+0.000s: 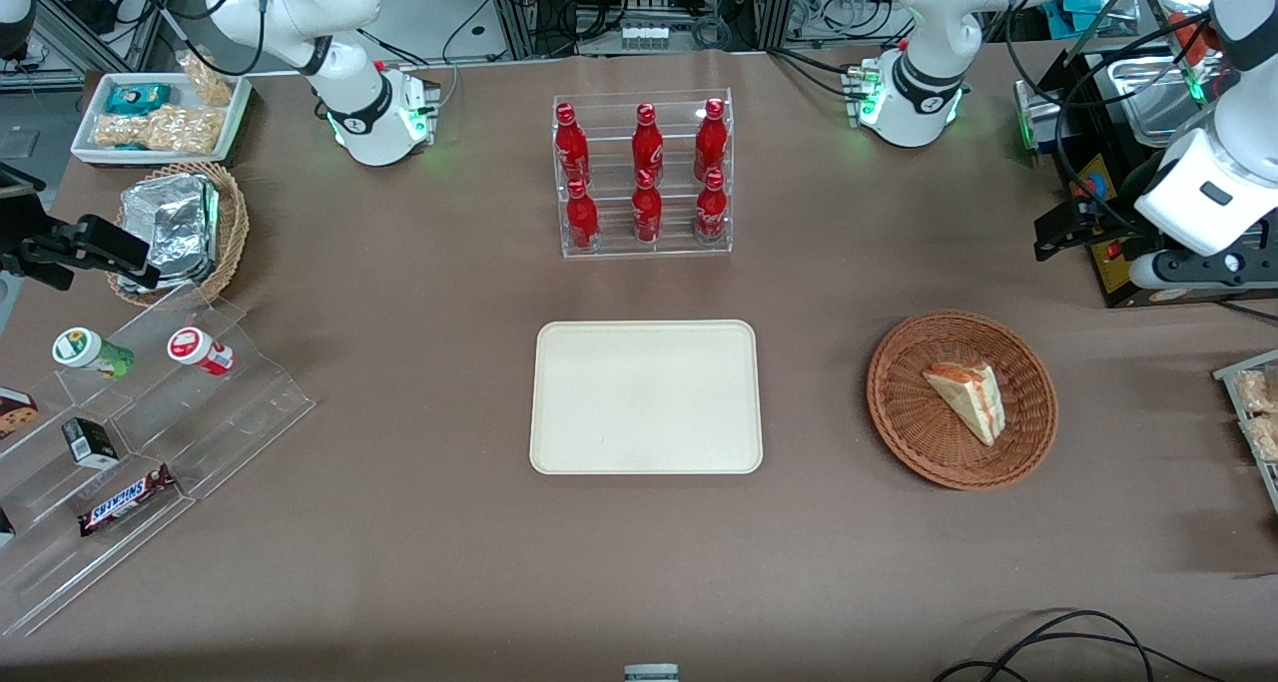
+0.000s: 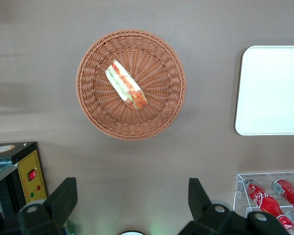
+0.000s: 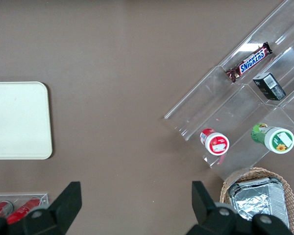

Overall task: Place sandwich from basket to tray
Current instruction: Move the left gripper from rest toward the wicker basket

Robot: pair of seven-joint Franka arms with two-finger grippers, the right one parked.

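The sandwich (image 1: 968, 399), a pale wedge with red-orange and green filling, lies in the reddish-brown wicker basket (image 1: 899, 412) toward the working arm's end of the table. The cream tray (image 1: 646, 397) lies bare at the table's middle, beside the basket. My left gripper (image 1: 1048, 238) hangs above the table, farther from the front camera than the basket and apart from it. In the left wrist view the gripper (image 2: 132, 188) is open and empty over bare table, with the sandwich (image 2: 126, 91), the basket (image 2: 95, 117) and the tray (image 2: 272, 90) in sight. The tray also shows in the right wrist view (image 3: 17, 120).
A clear rack of red bottles (image 1: 644, 178) stands farther from the front camera than the tray. A black box with a yellow panel (image 2: 24, 171) sits close to my gripper. A clear stepped snack stand (image 1: 130, 432), a tan basket of foil packets (image 1: 180, 228) and a white snack tray (image 1: 160, 113) are at the parked arm's end.
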